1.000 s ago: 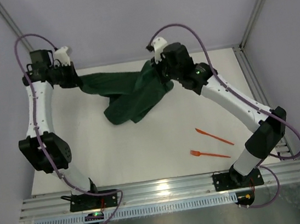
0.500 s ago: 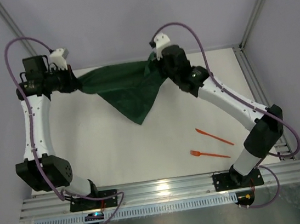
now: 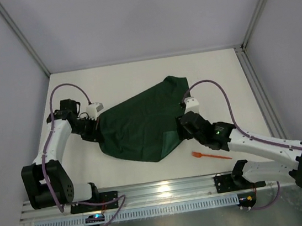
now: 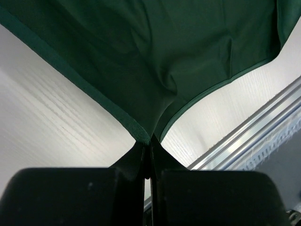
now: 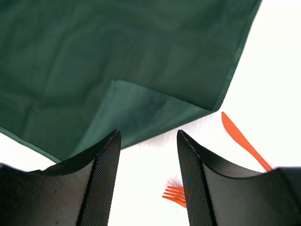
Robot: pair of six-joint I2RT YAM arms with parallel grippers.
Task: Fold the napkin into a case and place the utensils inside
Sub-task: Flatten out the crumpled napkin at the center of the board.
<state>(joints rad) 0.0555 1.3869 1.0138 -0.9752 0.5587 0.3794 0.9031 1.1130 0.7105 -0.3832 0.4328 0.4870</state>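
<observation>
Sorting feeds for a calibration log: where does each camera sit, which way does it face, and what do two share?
Top external: above and behind the bases, looking down at the table; both arms show, napkin between them.
Left wrist: on that wrist, looking along the left claw, shut on a napkin corner.
Right wrist: on that wrist, looking down through the open right claw at napkin edge, fork tines, second utensil.
Shared: top and right wrist both show napkin and fork.

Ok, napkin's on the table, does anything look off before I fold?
Yes. The napkin is not flat: the corner in front of the right gripper is flipped back onto the cloth, making a paler flap. The left gripper has its jaws shut on another corner. The utensils lie beside the cloth, uncovered.
</observation>
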